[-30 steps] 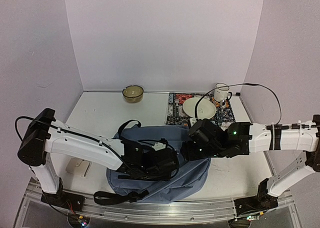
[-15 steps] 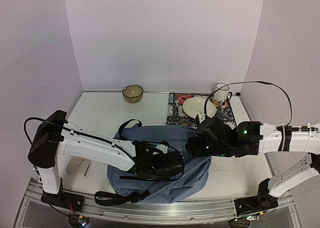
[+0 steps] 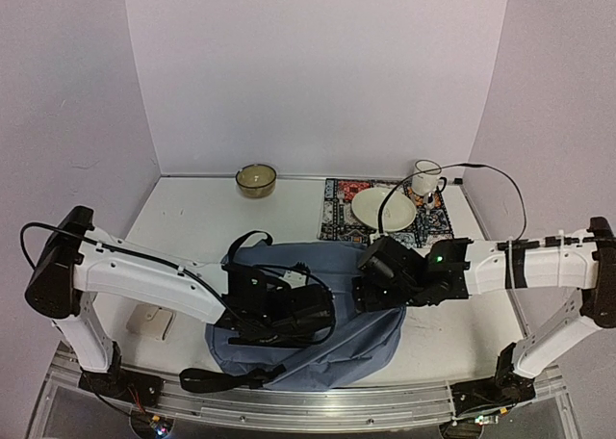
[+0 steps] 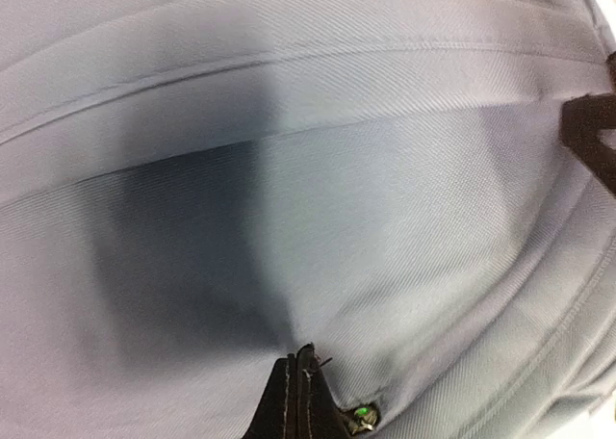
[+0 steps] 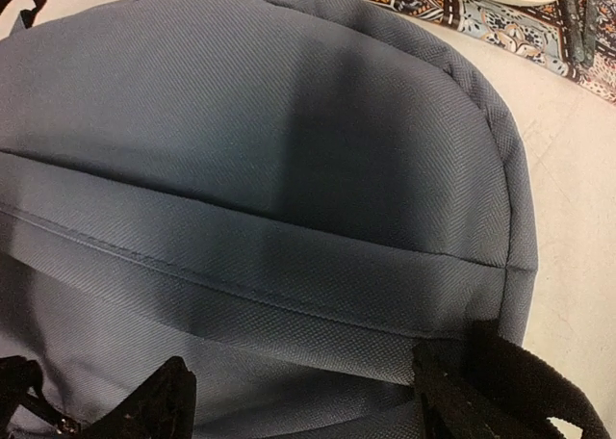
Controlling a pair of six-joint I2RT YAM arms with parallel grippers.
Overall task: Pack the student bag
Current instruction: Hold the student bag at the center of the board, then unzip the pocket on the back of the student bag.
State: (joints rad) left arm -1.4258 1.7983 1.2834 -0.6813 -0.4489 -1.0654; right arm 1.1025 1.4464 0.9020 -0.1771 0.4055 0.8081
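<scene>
Left end effector [image 3: 316, 312], right end effector [image 3: 364, 291] angled down toward student bag [image 3: 358, 348].

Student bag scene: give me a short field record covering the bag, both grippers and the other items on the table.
bag: student bag lying flat near the arm bases
left arm: left gripper shut, tips at the bag fabric; grip unclear
right arm: right gripper open, fingers wide apart over the bag
behind bag: plate on patterned mat, mug, bowl

One student bag [image 3: 339, 350], one bowl [image 3: 256, 179], one plate [image 3: 383, 209], one mug [image 3: 425, 178], one mat [image 3: 337, 214].
</scene>
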